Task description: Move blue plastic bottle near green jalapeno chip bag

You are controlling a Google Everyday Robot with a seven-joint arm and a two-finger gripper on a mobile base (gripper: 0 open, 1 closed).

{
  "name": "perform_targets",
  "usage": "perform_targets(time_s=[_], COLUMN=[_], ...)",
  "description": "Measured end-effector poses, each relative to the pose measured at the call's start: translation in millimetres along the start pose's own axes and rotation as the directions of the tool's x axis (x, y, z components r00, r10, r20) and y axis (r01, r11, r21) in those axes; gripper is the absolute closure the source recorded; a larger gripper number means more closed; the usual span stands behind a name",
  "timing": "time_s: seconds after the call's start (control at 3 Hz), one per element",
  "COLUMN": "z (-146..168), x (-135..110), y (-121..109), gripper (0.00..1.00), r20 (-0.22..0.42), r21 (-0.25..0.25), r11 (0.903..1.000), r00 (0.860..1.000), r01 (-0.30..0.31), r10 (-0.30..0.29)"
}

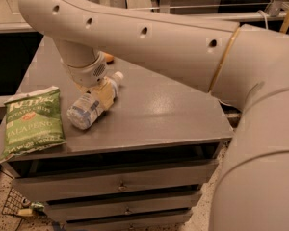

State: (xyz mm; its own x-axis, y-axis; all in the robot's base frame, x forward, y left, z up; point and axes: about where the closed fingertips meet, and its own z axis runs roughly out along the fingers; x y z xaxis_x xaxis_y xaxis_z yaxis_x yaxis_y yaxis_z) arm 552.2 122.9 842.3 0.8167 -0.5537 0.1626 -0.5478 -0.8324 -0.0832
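Note:
The blue plastic bottle (85, 111) is a clear bluish bottle with a white cap and a white-and-blue label. It lies tilted on the grey cabinet top (168, 114), base toward the front left. My gripper (102, 91) comes down from the big beige arm and is opening around the bottle's upper half. The green jalapeno chip bag (32, 121) lies flat at the front left corner. A small gap separates it from the bottle's base.
A small orange fruit (108, 57) shows partly behind my wrist at the back of the top. The cabinet has drawers (120, 186) below. My arm spans the upper and right side of the view. Clutter lies on the floor at lower left.

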Motion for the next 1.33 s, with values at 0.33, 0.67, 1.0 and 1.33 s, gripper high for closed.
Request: perform_targets(time_s=[0.33, 0.67, 1.0, 1.33], z=[0.6, -0.6, -4.1, -33.2], x=[-0.1, 0.4, 1.6, 16.4], y=[-0.9, -0.8, 1.0, 20.3], gripper=[0.3, 0.01, 0.0, 0.0], r20=[0.0, -0.001, -0.003, -0.023], r21=[0.004, 0.009, 0.011, 0.042], r11=[1.0, 1.0, 0.9999, 0.997], r00=[1.0, 1.0, 1.0, 0.998], r01=[0.0, -0.003, -0.01, -0.064], r10=[0.0, 0.003, 0.01, 0.065])
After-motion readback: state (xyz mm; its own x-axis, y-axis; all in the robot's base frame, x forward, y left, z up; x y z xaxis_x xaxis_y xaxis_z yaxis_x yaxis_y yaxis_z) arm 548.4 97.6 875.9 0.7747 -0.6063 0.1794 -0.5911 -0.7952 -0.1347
